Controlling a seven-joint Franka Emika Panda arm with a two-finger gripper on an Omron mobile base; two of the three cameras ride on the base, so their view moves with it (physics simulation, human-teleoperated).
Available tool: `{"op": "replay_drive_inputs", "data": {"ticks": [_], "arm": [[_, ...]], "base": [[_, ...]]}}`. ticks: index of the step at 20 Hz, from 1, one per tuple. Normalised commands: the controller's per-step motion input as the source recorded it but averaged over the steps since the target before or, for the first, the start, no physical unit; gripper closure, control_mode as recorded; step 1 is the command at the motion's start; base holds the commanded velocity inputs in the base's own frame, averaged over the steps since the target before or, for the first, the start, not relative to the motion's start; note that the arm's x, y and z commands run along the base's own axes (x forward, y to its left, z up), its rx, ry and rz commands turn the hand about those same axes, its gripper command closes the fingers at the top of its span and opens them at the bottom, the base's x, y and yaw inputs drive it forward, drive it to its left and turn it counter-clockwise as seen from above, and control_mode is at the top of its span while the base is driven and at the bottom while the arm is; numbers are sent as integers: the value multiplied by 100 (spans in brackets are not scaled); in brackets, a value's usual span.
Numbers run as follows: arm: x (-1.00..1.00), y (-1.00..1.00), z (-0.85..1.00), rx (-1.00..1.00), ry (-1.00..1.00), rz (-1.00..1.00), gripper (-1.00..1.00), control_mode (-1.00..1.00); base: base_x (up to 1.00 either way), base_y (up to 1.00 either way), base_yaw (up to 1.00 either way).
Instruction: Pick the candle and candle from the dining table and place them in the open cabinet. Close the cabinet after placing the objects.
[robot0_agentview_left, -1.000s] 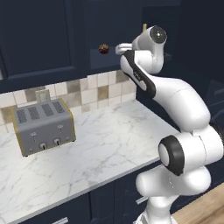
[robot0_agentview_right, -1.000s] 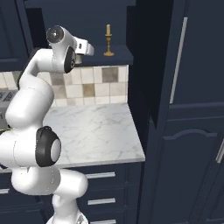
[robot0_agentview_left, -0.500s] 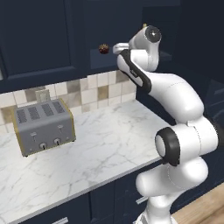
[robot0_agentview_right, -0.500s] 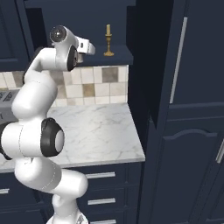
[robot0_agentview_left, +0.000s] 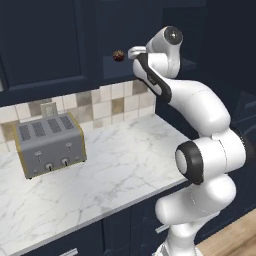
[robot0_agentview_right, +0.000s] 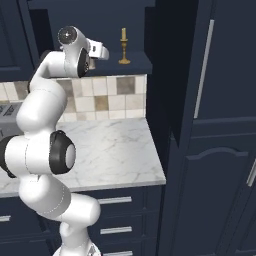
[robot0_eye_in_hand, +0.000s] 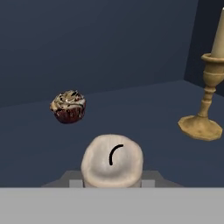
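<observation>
My gripper (robot0_eye_in_hand: 112, 180) is shut on the grey-beige candle stub (robot0_eye_in_hand: 112, 159), whose top and black wick face the hand camera. It hangs at the front of the open navy cabinet (robot0_agentview_right: 135, 62), just above the shelf floor (robot0_eye_in_hand: 144, 109). The tan taper candle on its brass holder (robot0_eye_in_hand: 209, 94) stands upright on that shelf to the right, also visible from the right base camera (robot0_agentview_right: 123, 47). From the base views the hand (robot0_agentview_left: 134, 51) (robot0_agentview_right: 102, 51) reaches toward the cabinet opening. The dining table is out of view.
A cupcake (robot0_eye_in_hand: 68, 106) (robot0_agentview_left: 118, 55) sits on the cabinet shelf left of the stub. Below lies a marble counter (robot0_agentview_left: 125, 165) with a silver toaster (robot0_agentview_left: 48, 144). A tall navy panel with a vertical silver handle (robot0_agentview_right: 202, 70) stands to the right.
The hand has edged a little toward the cabinet opening with the stub still held, and the arm's elbow has swung higher. The taper and cupcake have not moved.
</observation>
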Motion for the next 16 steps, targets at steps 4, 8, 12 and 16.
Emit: {"op": "replay_drive_inputs", "data": {"ticks": [4, 8, 12, 16], "arm": [[0, 0, 0, 0, 0, 0, -100, -100], [0, 0, 0, 0, 0, 0, -100, -100], [0, 0, 0, 0, 0, 0, -100, -100], [-8, 0, 0, 0, 0, 0, -100, -100]], "base": [[0, 0, 0], [0, 0, 0], [0, 0, 0], [0, 0, 0]]}}
